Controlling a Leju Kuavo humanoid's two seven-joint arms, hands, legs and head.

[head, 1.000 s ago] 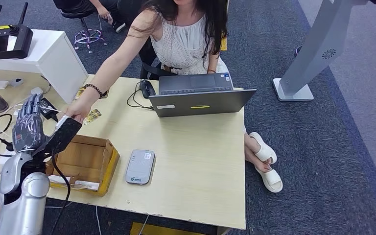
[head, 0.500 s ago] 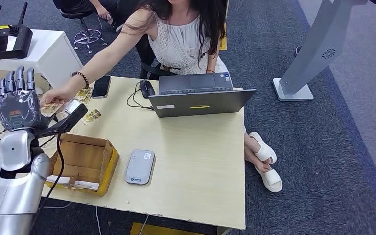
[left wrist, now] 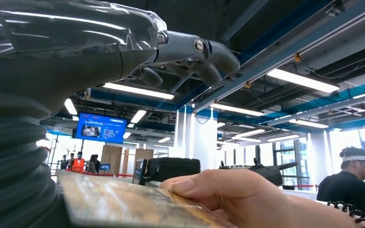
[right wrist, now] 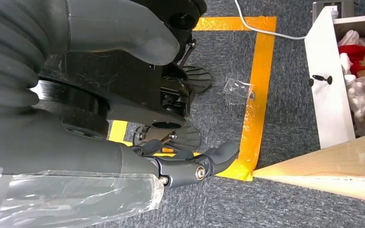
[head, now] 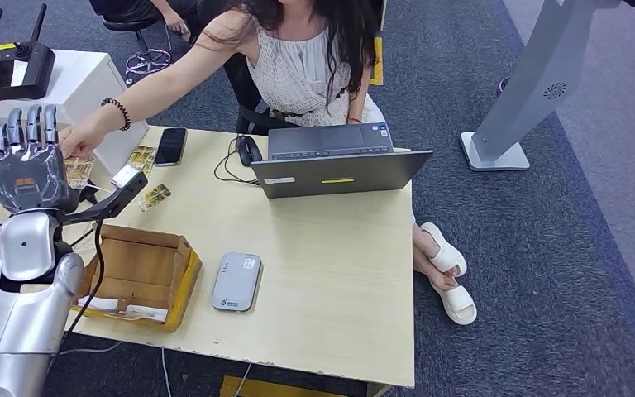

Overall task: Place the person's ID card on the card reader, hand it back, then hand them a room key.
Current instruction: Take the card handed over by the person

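The head view looks from high up, forward and down, onto the worktop (head: pixel 331 273) and the person (head: pixel 306 58) sitting on its far side. It is far enough back to show the whole worktop and the carpet beside it.

The left wrist view sits very close behind the left robot hand (left wrist: pixel 76 42) and looks up past it, toward the ceiling lights (left wrist: pixel 302 80). Both of these views show that robot hand (head: pixel 29 169) and the person's hand (left wrist: pixel 228 192) next to it.

The right wrist view sits close behind the right robot hand (right wrist: pixel 123 156). It looks down at the carpet floor (right wrist: pixel 290 95) and a corner of the worktop (right wrist: pixel 332 171).
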